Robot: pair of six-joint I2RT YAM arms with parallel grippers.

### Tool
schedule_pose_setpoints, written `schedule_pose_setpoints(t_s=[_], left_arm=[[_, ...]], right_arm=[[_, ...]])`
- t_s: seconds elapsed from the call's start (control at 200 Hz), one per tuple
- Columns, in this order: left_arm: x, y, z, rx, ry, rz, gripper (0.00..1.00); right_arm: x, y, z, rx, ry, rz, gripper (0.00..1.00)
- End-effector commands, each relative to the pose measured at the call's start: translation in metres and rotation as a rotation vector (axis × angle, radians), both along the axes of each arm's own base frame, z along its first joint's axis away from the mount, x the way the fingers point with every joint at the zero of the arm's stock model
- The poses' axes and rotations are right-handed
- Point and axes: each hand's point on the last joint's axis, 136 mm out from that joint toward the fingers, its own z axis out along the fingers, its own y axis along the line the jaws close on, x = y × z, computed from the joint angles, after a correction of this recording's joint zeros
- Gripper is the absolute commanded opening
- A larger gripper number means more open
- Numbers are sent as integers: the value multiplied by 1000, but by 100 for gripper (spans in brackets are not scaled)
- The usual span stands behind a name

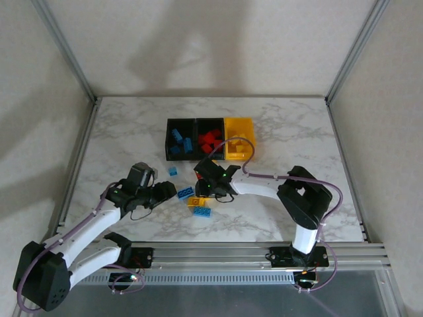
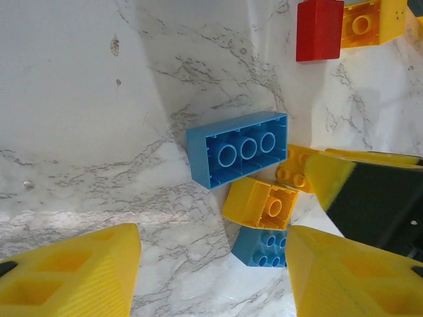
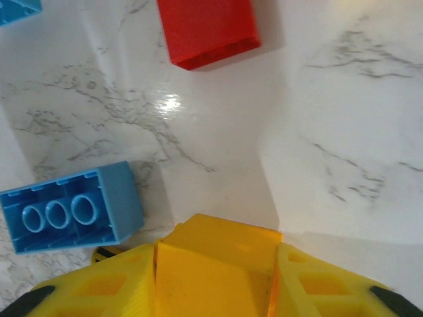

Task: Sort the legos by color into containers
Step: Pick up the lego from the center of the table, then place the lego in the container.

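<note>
Right gripper (image 3: 218, 281) clamps a yellow brick (image 3: 217, 246), likely bound for the yellow bin (image 1: 239, 131) at its one o'clock; left gripper (image 2: 211, 261) hangs released above a light-blue brick (image 2: 239, 156).

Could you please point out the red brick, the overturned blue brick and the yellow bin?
red brick (image 3: 208, 30): right wrist view, smooth face.
overturned blue brick (image 2: 241, 148): left wrist view, hollow underside.
yellow bin (image 1: 239, 124): top view, far end.

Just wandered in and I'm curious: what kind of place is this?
Likely a robotics test cell: two robot arms bolted to a rail, a marble-look table walled by blank panels, Lego bricks and bins as practice props.
</note>
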Motion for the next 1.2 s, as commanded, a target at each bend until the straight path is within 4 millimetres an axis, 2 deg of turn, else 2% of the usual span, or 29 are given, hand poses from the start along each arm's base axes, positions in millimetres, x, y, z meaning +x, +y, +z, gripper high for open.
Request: schedule_pose_setpoints(t_s=[0.0, 0.195, 0.34, 0.561, 0.711, 0.831, 0.961, 1.197], left_arm=[[6, -7, 5, -21, -20, -3, 60], [18, -22, 20, -55, -63, -24, 60], [31, -42, 37, -85, -106, -49, 60], [64, -78, 79, -142, -201, -73, 59], [77, -98, 89, -144, -218, -105, 59], [79, -107, 89, -143, -217, -125, 58], [79, -108, 91, -141, -225, -123, 58], [78, -105, 92, -126, -230, -125, 59]], right_arm=[[8, -21, 17, -26, -41, -49, 40], [24, -43, 50, -3, -105, -100, 40], [48, -64, 79, 8, -168, -151, 40], [102, -97, 110, 17, -254, -243, 40], [147, -111, 127, 22, -313, -311, 40], [182, -115, 131, 24, -331, -342, 40], [215, -115, 122, -4, -332, -366, 40], [255, -116, 103, -20, -314, -412, 41]])
